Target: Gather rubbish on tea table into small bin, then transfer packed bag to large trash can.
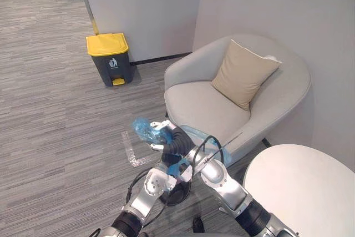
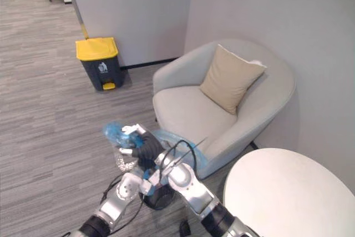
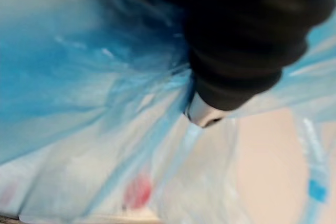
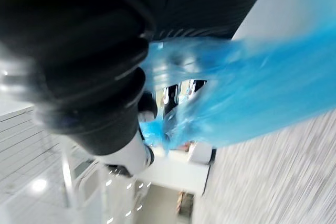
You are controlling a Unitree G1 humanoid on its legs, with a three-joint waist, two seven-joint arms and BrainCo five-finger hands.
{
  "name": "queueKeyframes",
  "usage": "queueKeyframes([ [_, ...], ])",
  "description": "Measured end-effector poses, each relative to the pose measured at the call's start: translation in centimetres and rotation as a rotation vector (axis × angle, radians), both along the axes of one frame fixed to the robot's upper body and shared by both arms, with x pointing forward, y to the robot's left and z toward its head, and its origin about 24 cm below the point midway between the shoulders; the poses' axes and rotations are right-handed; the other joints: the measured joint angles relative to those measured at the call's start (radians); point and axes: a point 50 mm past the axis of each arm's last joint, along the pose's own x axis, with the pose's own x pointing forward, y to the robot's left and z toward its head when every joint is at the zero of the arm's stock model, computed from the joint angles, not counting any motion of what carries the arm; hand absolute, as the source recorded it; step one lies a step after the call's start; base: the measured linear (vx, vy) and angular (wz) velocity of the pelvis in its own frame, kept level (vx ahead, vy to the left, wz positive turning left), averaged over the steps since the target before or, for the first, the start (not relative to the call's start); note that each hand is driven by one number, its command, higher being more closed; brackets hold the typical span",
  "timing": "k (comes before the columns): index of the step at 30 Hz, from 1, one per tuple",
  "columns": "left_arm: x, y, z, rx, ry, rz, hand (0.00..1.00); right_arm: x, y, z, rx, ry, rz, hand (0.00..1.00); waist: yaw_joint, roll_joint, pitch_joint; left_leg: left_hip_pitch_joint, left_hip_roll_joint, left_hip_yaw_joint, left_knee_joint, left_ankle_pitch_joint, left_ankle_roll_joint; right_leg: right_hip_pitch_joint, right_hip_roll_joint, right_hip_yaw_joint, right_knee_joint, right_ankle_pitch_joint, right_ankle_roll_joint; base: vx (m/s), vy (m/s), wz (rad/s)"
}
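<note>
At 7 o'clock off the armchair (image 1: 211,109): right hand (image 1: 168,142) opening, fingers apart, round blue bag (image 1: 143,129) neck. Film probably soft, slippery, light; the bunched neck is the place to grip. Left hand (image 3: 202,113) grip: cannot tell.

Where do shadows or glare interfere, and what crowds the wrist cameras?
Left eye view: even light, shadow under the armchair, no glare on the table. Left wrist view: the blue bag hangs close, light passing through it. Right wrist view: the dark cover of the right hand sits before the bag, bright lamp spots beyond.
</note>
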Motion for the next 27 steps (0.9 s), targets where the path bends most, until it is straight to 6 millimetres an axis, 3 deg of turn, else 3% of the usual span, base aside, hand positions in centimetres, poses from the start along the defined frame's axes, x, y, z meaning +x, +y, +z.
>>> queueKeyframes([
  [1,-0.1,0.8,0.0,-0.027,0.008,0.043,1.00,0.4,-1.6,-0.4,-0.091,-0.037,-0.053,0.00,0.000,-0.001,-0.001,0.000,0.000,-0.003,0.000,0.000,0.000,0.001,0.000,-0.003,0.000,0.000,0.000,-0.01,-0.009,0.05],
  [5,-0.3,2.0,-0.3,-0.061,0.029,0.111,1.00,0.5,-4.7,-1.5,-0.233,-0.060,-0.137,0.00,0.002,-0.001,-0.001,-0.002,0.004,-0.009,-0.006,0.000,0.000,0.002,-0.001,-0.008,0.000,-0.003,0.003,-0.01,-0.009,0.04],
  [13,-1.6,5.5,-1.0,-0.105,0.064,0.283,1.00,-1.5,-10.2,-3.6,-0.244,0.026,-0.418,0.00,0.001,-0.001,-0.001,-0.006,0.001,-0.010,0.000,0.000,0.000,-0.001,-0.002,-0.013,0.000,-0.006,0.003,0.00,0.000,0.00],
  [16,-2.6,7.1,-1.8,-0.108,0.098,0.357,1.00,-2.1,-11.0,-6.7,-0.180,0.187,-0.543,0.00,-0.002,0.000,0.000,-0.006,-0.002,-0.013,0.000,0.000,0.000,0.000,-0.003,-0.023,-0.006,-0.005,0.002,0.00,-0.002,0.02],
  [19,-3.8,8.2,-3.4,-0.093,0.173,0.415,1.00,-3.1,-11.4,-11.2,-0.169,0.416,-0.604,0.00,0.000,0.003,0.002,-0.005,-0.005,-0.020,0.000,0.000,0.000,0.007,-0.009,-0.037,-0.018,-0.005,0.002,-0.01,-0.002,0.08],
  [23,-6.3,9.8,-6.3,-0.076,0.333,0.518,1.00,-5.7,-12.0,-16.8,-0.164,0.741,-0.653,0.00,0.008,0.011,0.007,0.002,-0.009,-0.040,0.000,-0.002,0.000,0.032,-0.015,-0.050,-0.031,-0.007,0.003,0.01,-0.001,0.15],
  [27,-9.4,10.9,-8.6,-0.083,0.476,0.600,1.00,-8.3,-13.3,-20.0,-0.168,0.948,-0.724,0.00,0.017,0.025,0.017,-0.001,-0.015,-0.053,0.000,-0.002,0.002,0.035,-0.023,-0.072,-0.029,-0.010,0.007,0.00,-0.002,0.09],
])
